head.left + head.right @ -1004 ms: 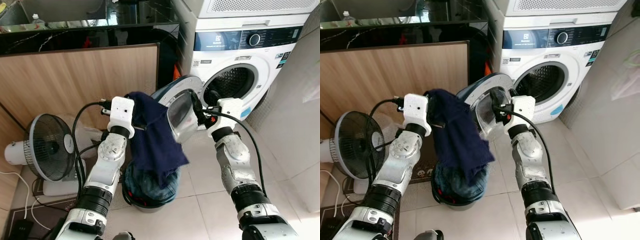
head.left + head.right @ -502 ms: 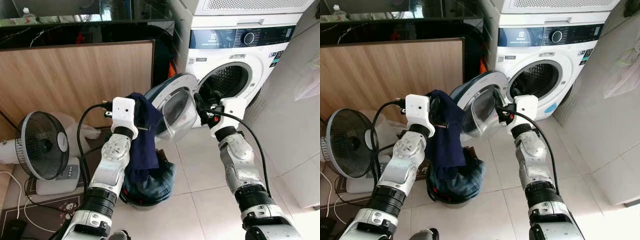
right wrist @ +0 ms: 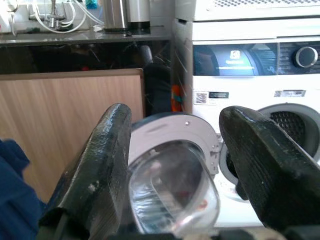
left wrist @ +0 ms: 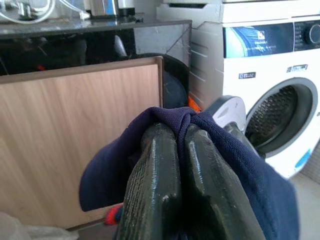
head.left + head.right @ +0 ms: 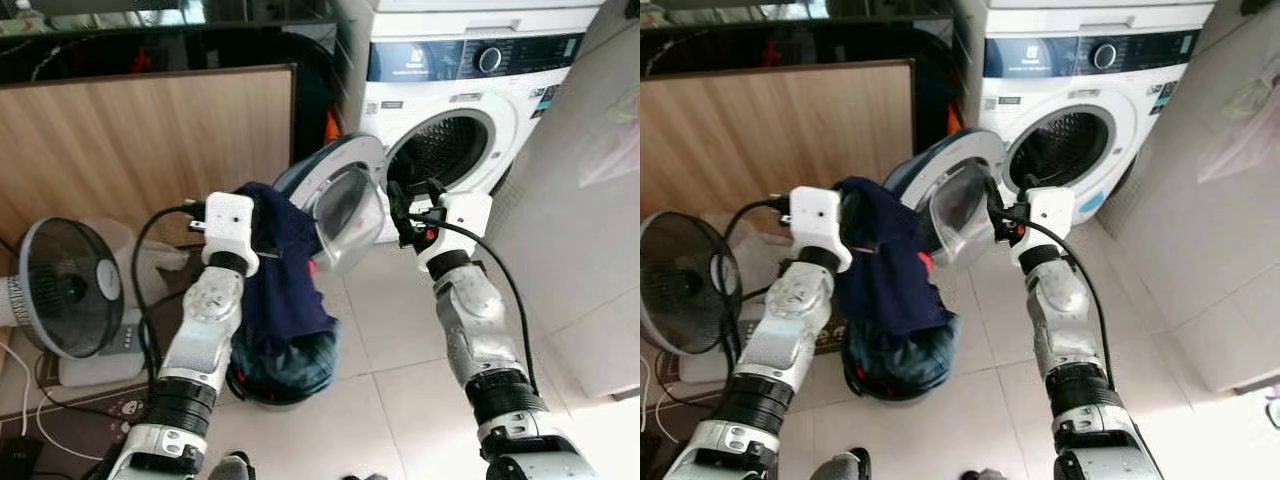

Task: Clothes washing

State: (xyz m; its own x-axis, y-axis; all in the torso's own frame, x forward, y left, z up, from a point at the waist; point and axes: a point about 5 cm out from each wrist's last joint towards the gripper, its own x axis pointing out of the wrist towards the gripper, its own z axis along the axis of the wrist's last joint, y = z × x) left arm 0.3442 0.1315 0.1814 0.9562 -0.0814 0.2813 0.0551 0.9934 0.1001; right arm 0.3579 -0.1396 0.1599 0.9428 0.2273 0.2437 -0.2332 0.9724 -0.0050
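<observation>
My left gripper [image 4: 172, 150] is shut on a navy blue garment [image 5: 285, 265], held up above a round basket [image 5: 285, 375] of dark clothes on the floor. The garment hangs down to the basket. The white washing machine [image 5: 465, 90] stands behind, its round door [image 5: 340, 200] swung open to the left and the drum opening [image 5: 445, 150] dark. My right gripper [image 5: 408, 208] is open, raised just right of the door and in front of the drum opening.
A standing fan [image 5: 60, 290] sits on the floor at the left with cables beside it. A wooden panel [image 5: 140, 150] under a black counter runs behind. A pale wall [image 5: 590, 200] closes in on the right; tiled floor [image 5: 390, 330] lies ahead.
The camera has come nearer the machine and shifted. The garment, spread wide a second ago, now hangs narrower from my left gripper. The right gripper stays open by the door.
</observation>
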